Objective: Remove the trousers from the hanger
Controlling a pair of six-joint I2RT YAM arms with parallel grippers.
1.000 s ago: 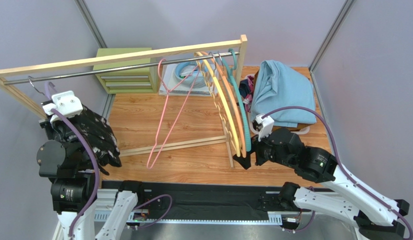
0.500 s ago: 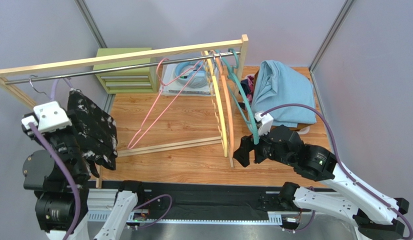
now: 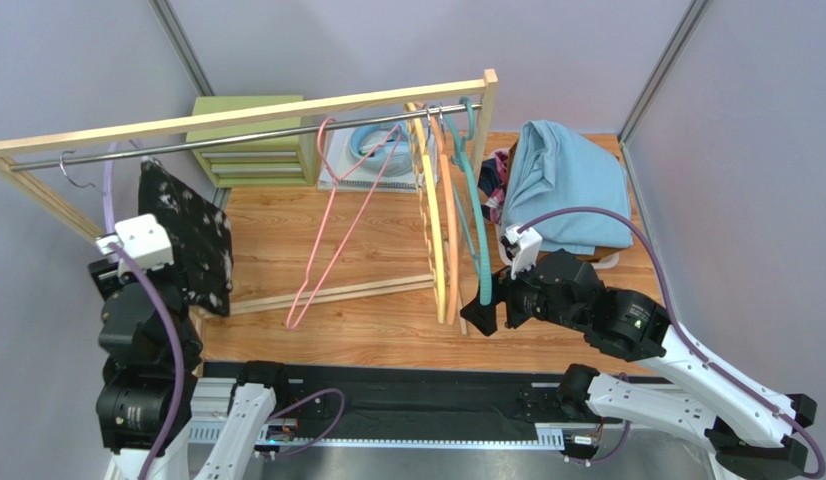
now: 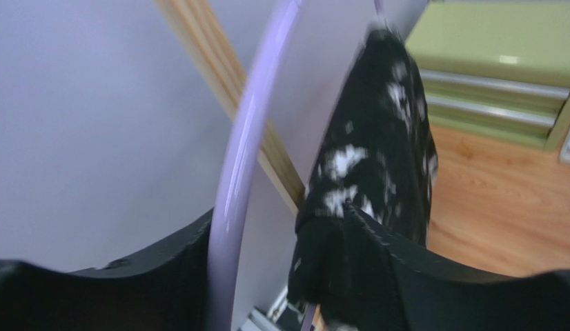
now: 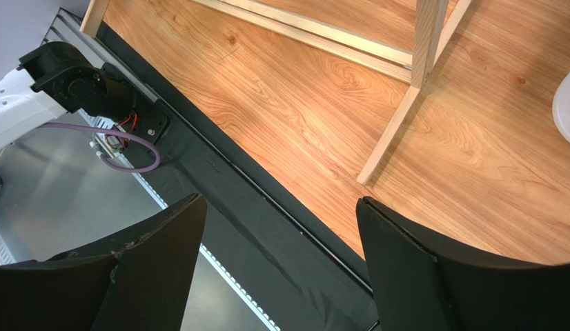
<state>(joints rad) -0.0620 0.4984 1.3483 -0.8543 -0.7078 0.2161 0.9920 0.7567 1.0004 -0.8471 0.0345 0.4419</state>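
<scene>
Black trousers with white speckles (image 3: 192, 235) hang over a lilac hanger (image 3: 108, 190) at the left end of the rail. In the left wrist view my left gripper (image 4: 277, 214) is open. The lilac hanger (image 4: 236, 172) runs up between its fingers, and the speckled trousers (image 4: 384, 152) lie against the inner side of the right finger. My right gripper (image 3: 484, 305) stands open and empty below the bare hangers at the rack's right end. Light blue trousers (image 3: 572, 180) lie heaped at the back right, with a pink floral pair (image 3: 497, 185) showing at their left edge.
A wooden rack with a metal rail (image 3: 237, 135) spans the table. On it hang a pink hanger (image 3: 332, 220), yellow and orange hangers (image 3: 442, 230) and a teal one (image 3: 474, 215). A green drawer unit (image 3: 252, 140) and a white basin (image 3: 372, 150) stand behind. The rack's foot (image 5: 395, 131) is ahead of my right gripper.
My left gripper has opened and the speckled trousers still hang from the lilac hanger at the rail's left end. The right gripper has barely moved and the bare hangers still lean towards it.
</scene>
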